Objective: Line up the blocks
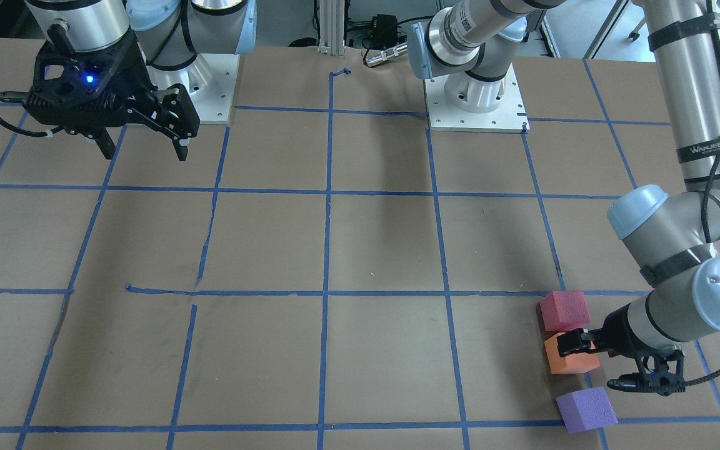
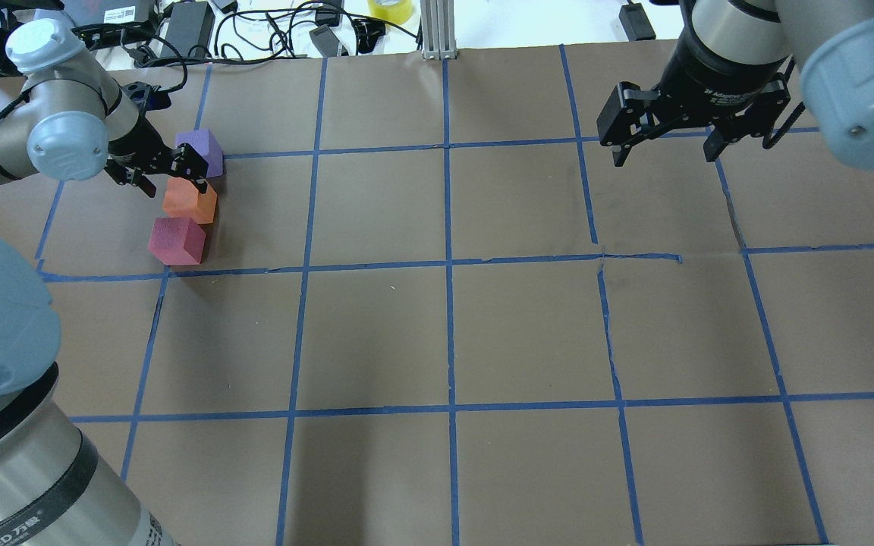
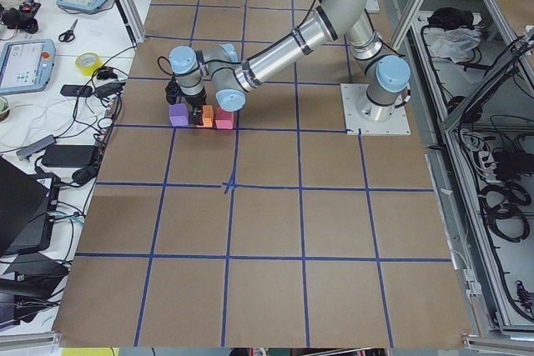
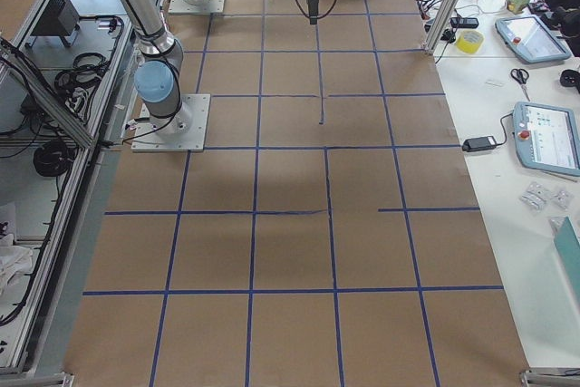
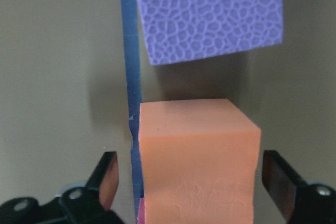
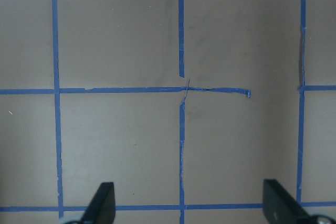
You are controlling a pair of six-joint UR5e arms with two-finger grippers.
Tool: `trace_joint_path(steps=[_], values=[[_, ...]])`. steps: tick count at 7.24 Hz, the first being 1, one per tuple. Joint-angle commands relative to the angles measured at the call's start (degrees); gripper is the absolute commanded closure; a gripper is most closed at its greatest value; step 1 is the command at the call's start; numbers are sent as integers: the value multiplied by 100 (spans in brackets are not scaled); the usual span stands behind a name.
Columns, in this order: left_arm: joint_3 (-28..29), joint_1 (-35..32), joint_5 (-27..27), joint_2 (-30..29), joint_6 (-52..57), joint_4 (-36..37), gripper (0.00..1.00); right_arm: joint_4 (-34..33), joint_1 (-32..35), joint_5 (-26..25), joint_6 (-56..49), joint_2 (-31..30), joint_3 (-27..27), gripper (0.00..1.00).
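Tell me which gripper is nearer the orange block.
Left. The left gripper straddles the orange block, an open finger on either side. The right gripper hangs open far across the table.

Overhead camera high, looking forward and down on bench [image 2: 482,334], front camera opposite, steep, two end cameras high and far, wrist cameras close, left wrist tight on orange block [image 5: 194,150], same block upper left overhead, lower right in front view.
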Motion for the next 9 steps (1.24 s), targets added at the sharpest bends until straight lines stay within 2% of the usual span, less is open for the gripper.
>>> trace_joint_path(steps=[1,3,5,6,7,9], values=[[124,-103,146,464,1,-728,0,2,0,-7,0,0,4,0],[414,-270,154,1131,-7,-1923,0,3,0,-7,0,0,4,0],[590,-892,443,1931,-208,-2873,0,3,0,-7,0,0,4,0],[600,-1191,392,2335,-340,-3287,0,3,0,-7,0,0,4,0],[600,-1481,426,2670,-594,-3291,0,3,0,-7,0,0,4,0],[529,-2044,331,2953,-1488,-3282,0,2,0,-7,0,0,4,0]])
